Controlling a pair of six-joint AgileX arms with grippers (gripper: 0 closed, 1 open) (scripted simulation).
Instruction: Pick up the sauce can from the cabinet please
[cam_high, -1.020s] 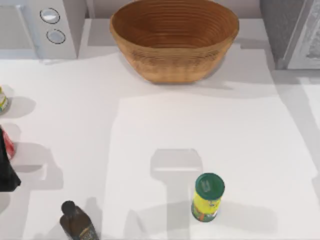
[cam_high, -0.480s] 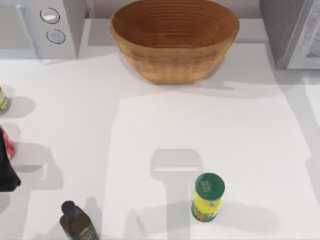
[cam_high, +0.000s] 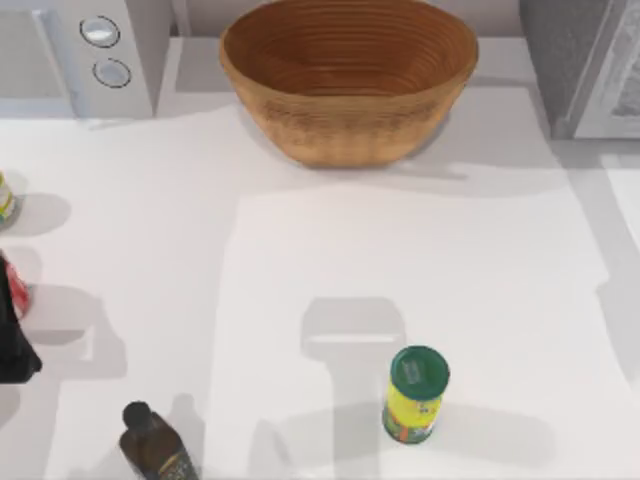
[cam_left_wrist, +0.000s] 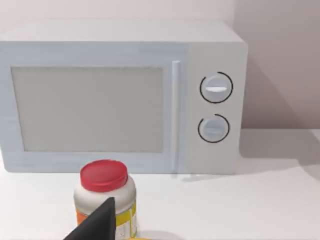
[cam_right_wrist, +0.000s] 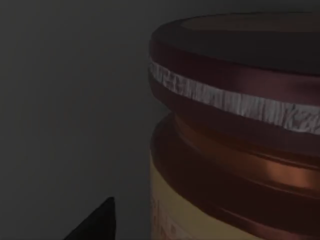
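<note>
At the table's left edge I see a dark part of my left arm (cam_high: 12, 345). Its wrist camera faces the microwave (cam_left_wrist: 120, 95), with a red-lidded jar (cam_left_wrist: 105, 197) in front and one dark fingertip (cam_left_wrist: 95, 225) low in the picture; I cannot tell how those fingers stand. At the back sits the basket (cam_high: 348, 75), at the front the dark bottle (cam_high: 155, 445) and the yellow container (cam_high: 414, 393). My right wrist camera is pressed close to the sauce can (cam_right_wrist: 235, 135) in dim surroundings, one fingertip (cam_right_wrist: 97, 222) beside it; grip cannot be told.
</note>
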